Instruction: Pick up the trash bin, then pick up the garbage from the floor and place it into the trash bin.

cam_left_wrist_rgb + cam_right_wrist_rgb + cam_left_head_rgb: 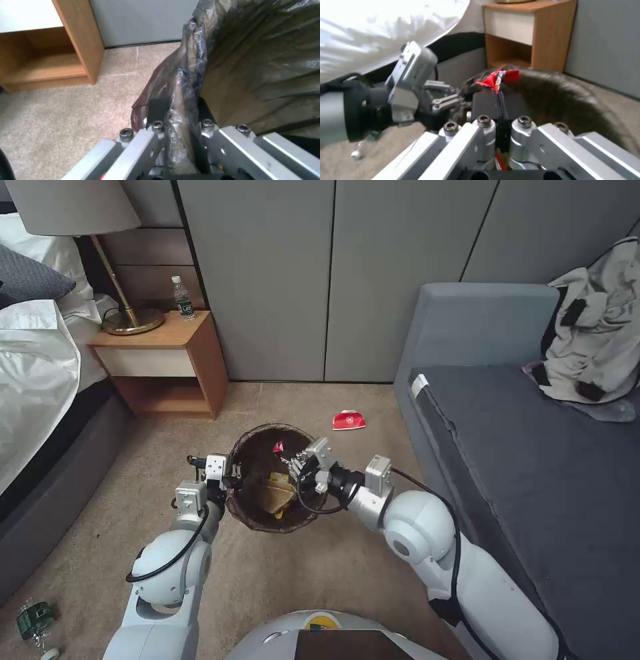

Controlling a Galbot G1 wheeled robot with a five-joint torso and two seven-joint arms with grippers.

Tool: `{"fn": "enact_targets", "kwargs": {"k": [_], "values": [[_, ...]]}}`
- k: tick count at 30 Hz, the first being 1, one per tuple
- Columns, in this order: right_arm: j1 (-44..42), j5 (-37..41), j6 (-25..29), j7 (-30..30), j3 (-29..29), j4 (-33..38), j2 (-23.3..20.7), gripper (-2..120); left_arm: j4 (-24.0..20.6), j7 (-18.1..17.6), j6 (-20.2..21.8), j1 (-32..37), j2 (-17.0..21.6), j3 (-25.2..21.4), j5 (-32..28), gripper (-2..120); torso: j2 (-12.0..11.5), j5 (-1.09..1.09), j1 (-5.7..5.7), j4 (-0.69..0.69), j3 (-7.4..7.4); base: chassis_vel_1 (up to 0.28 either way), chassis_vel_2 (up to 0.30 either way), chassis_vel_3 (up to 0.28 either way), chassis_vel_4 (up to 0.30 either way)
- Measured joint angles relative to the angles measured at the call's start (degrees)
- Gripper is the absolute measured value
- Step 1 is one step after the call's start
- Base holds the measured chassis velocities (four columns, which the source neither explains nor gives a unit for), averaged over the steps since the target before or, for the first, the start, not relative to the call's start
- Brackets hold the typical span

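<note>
The left gripper (230, 473) is clamped on the left rim of the bin (248, 513), its jaws closed over the brown bag (186, 82) folded there, and it holds the bin above the carpet (300, 580) in front of the robot. The right gripper (293, 463) reaches in from the right over the bin's open mouth, jaws pinched tight on a red wrapper (498, 76) whose crumpled end sticks out past the fingertips, just above the liner. Inside the bin lie a tan paper bag (273, 492) and a bit of yellow wrapper (285, 507). A red-and-white carton (349, 421) lies on the carpet farther off, to the right of the bin, near the sofa (533, 460). A small green-labelled bottle (35, 620) lies on the floor at the near left, beside the bed (33, 380).
</note>
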Motion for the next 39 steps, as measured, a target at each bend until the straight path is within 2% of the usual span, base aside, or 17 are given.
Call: {"fn": "enact_targets", "kwargs": {"k": [2,4,6,9,11,13,14,15,18,19,23,24,27,39], "values": [[-0.2,-0.4,-0.2,0.4,-0.7,0.0,0.2,-2,-0.1,0.0,0.0,0.0,0.0,0.1,0.1,2,0.0,0.0,0.0,0.0,0.0,0.0,0.0,0.0,0.0],[-0.6,-0.8,-0.4,1.3,-1.5,0.0,0.4,9,-0.4,0.0,0.0,0.2,0.0,0.2,0.2,2,0.0,0.0,0.0,0.0,0.0,0.0,0.0,0.0,0.0],[-0.7,-0.9,-0.4,1.5,-1.7,0.0,0.4,13,-0.5,0.0,0.0,0.2,0.0,0.2,0.2,2,0.0,0.0,0.0,0.0,0.0,0.0,0.0,0.0,0.0],[-0.9,-1.2,-0.5,1.9,-2.3,-0.3,0.5,27,-0.8,0.0,0.0,0.3,0.0,0.2,0.2,2,0.0,0.0,0.0,0.0,0.0,0.0,0.0,0.0,0.0],[-1.0,-1.2,-0.5,2.0,-2.5,-0.3,0.6,30,-0.9,0.0,0.0,0.3,0.0,0.2,0.2,2,0.0,0.0,0.0,0.0,0.0,0.0,0.0,0.0,0.0],[-1.2,-1.2,-1.0,2.7,-3.0,-0.3,1.1,41,-1.1,0.0,0.1,0.3,0.1,0.1,0.1,2,0.0,0.0,0.0,0.0,0.0,0.0,0.0,0.0,0.0],[-1.2,-0.9,-1.1,3.6,-3.5,-0.4,1.3,55,-1.4,0.0,0.2,0.3,0.1,0.1,0.1,2,0.0,0.0,0.0,0.0,0.0,0.0,0.0,0.0,0.0],[-1.2,-0.9,-1.1,3.6,-3.5,-0.4,1.3,55,-1.4,0.0,0.2,0.3,0.1,0.1,0.1,2,0.0,0.0,0.0,0.0,0.0,0.0,0.0,0.0,0.0],[-1.1,-0.6,-1.1,3.8,-3.4,-0.2,1.3,67,-1.5,0.0,0.2,0.4,0.0,0.0,0.1,2,0.0,0.0,0.0,0.0,0.0,0.0,0.0,0.0,0.0],[-1.1,-0.6,-1.1,3.8,-3.4,-0.2,1.3,67,-1.5,0.0,0.2,0.4,0.0,0.0,0.1,2,0.0,0.0,0.0,0.0,0.0,0.0,0.0,0.0,0.0],[-1.3,-0.2,-1.1,3.8,-2.3,0.5,1.3,87,-1.7,0.0,0.3,0.5,0.0,-0.2,0.0,2,0.0,0.0,0.0,0.0,0.0,0.0,0.0,0.0,0.0],[-1.3,-0.2,-1.1,3.8,-2.3,0.5,1.3,87,-1.7,0.0,0.3,0.5,0.0,-0.2,0.0,2,0.0,0.0,0.0,0.0,0.0,0.0,0.0,0.0,0.0],[-1.6,0.2,-1.1,3.7,-1.5,1.2,1.4,98,-1.7,0.0,0.3,0.6,-0.1,-0.2,0.0,2,0.0,0.0,0.0,0.0,0.0,0.0,0.0,0.0,0.0],[-2.5,2.2,-0.4,3.5,3.1,4.8,0.9,100,-1.9,0.0,0.3,0.7,-0.1,-0.4,0.0,2,0.0,0.01,0.0,0.0,0.0,0.0,0.0,0.0,0.0]]}}
